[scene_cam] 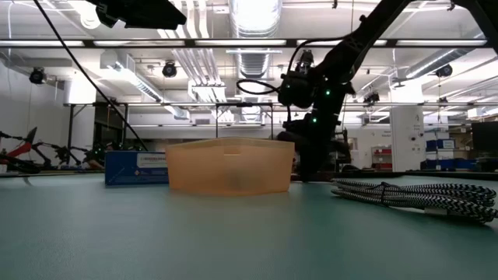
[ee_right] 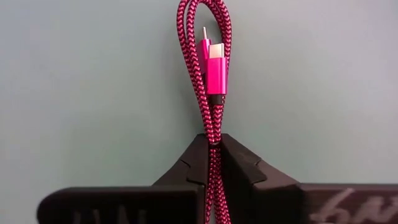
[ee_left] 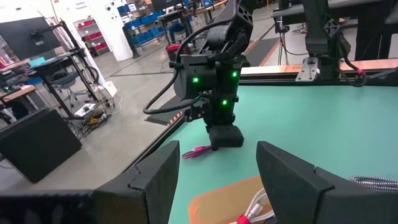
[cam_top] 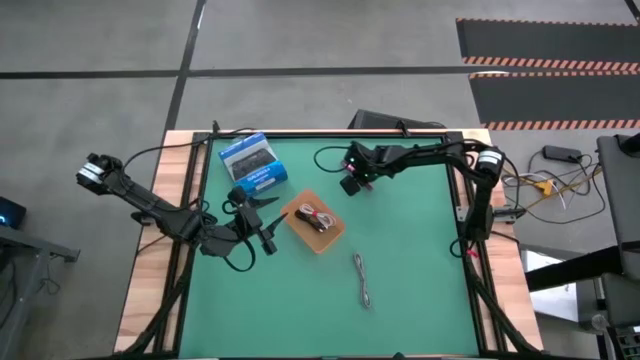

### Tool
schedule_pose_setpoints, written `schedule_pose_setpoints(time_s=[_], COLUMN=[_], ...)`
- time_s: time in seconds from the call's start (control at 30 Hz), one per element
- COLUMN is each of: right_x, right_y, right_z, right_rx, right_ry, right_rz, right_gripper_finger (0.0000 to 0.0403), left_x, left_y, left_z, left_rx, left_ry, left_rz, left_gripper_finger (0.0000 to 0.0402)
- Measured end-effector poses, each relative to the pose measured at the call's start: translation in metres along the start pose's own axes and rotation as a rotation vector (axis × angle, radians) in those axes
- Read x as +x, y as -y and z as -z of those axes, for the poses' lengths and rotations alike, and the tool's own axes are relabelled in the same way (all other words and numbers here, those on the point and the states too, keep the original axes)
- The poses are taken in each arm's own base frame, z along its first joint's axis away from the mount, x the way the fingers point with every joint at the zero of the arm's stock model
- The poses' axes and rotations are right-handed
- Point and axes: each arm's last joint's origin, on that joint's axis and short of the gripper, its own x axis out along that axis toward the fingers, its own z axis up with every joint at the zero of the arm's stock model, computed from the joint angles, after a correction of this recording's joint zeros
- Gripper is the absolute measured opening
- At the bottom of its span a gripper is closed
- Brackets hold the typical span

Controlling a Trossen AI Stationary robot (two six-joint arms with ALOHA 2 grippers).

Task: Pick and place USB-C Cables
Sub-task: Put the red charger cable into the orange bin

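Right gripper [ee_right: 214, 163], upper centre of the high view, is closed on the pink cable [ee_right: 209, 59], pinned against the green mat [cam_top: 420, 260]. Left gripper [cam_top: 262, 222], jaws wide and empty, hovers left of centre beside the orange tray [cam_top: 333, 236], which contains the white cable [cam_top: 316, 219]. Grey cable [cam_top: 363, 280] lies on the mat, lower centre.

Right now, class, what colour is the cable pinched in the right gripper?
Pink-maroon braid, clearest in the right wrist view.
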Motion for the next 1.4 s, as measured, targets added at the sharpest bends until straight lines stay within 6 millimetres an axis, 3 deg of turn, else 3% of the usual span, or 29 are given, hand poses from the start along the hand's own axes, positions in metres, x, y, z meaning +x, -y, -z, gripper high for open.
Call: schedule_pose_setpoints(time_s=[0.23, 0.53, 1.03, 1.4], right_x=[-0.024, -0.064, -0.113, -0.121], right_y=[-0.001, -0.018, -0.069, -0.117], right_z=[-0.003, 0.002, 0.015, 0.013], right_rx=[0.011, 0.078, 0.068, 0.040], right_ry=[0.016, 0.076, 0.162, 0.177], right_rz=[-0.009, -0.070, -0.227, -0.300], right_gripper_finger=[0.0013, 0.0013, 0.0013, 0.0013], left_x=[0.000, 0.000, 0.000, 0.000], left_y=[0.000, 0.000, 0.000, 0.000], left_z=[0.000, 0.000, 0.000, 0.000], left_rx=[0.000, 0.000, 0.000, 0.000], left_ry=[0.000, 0.000, 0.000, 0.000], left_rz=[0.000, -0.001, -0.001, 0.000], left_gripper_finger=[0.0199, 0.0199, 0.0199, 0.0199])
